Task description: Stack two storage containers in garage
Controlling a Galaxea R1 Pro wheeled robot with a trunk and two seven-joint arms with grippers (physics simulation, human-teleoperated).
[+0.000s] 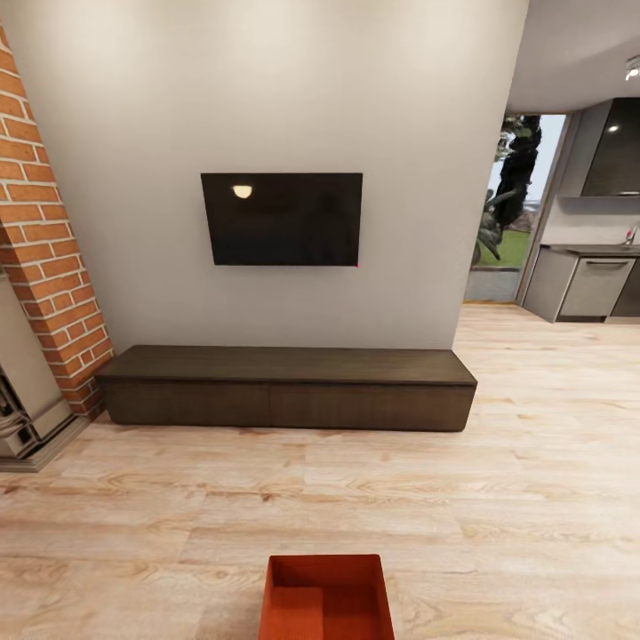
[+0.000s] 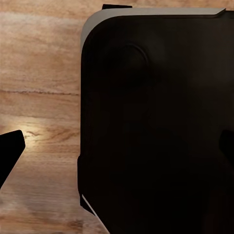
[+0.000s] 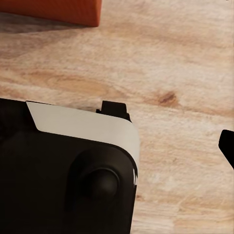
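Fingers: they look wide open on both arms. Your container (image 1: pixel 326 598) sits on the wood floor (image 1: pixel 498 498) at lower centre, ungrasped, because carrying hasn't begun.

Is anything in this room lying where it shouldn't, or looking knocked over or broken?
Only the orange-red container stands out: it sits open and upright on the wood floor, in front of the low cabinet. Nothing looks spilled, tilted or damaged; the TV hangs level.
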